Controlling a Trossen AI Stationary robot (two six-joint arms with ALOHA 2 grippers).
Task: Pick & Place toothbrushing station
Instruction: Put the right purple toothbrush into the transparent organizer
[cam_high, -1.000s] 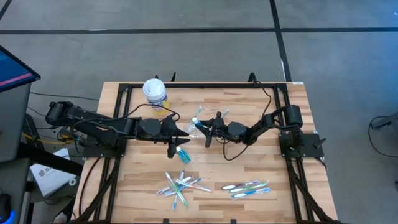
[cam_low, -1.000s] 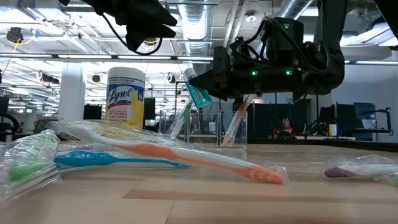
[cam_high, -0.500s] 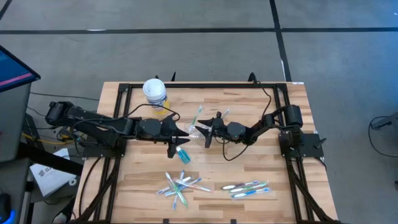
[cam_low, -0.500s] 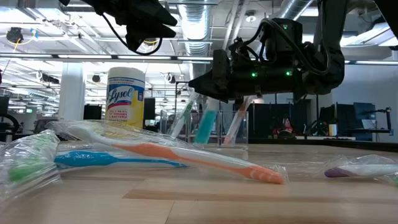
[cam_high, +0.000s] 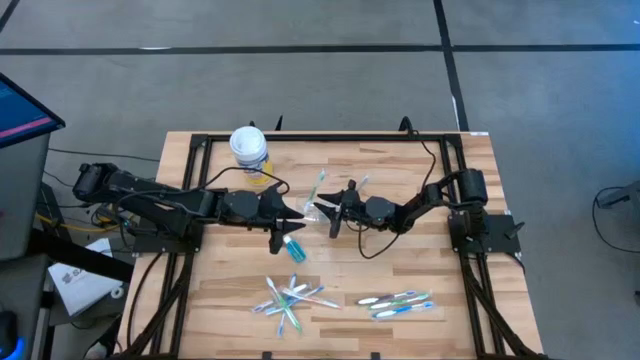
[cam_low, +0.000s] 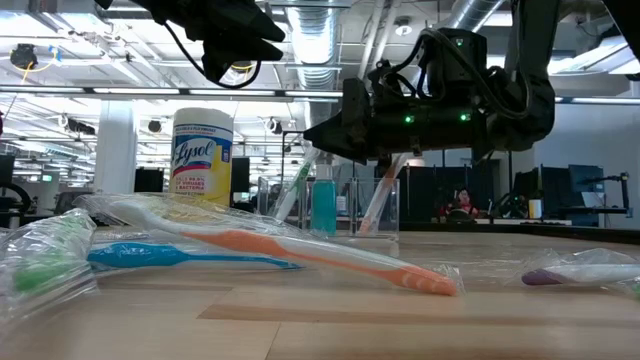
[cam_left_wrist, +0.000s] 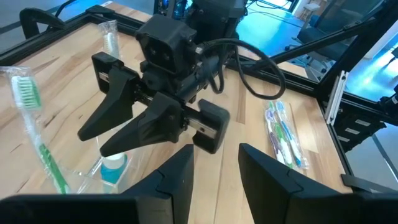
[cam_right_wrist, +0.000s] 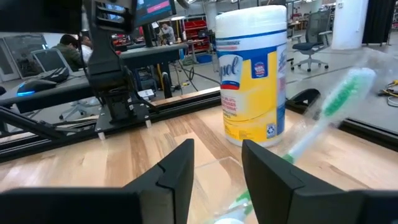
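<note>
High view: both grippers are seen meeting at the clear cup (cam_high: 318, 207) mid-table. Low view: a teal toothpaste tube (cam_low: 323, 207) stands in the cup. Wrist views: the right gripper (cam_left_wrist: 124, 127) and left gripper (cam_left_wrist: 214, 163) are shown open, empty.

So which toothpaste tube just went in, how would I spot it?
Find the white wipes tub with the yellow label at the back of the table. Right of it stands a clear cup, under the right hand. The teal tube stands upright inside, thicker than the brushes leaning beside it.
</note>
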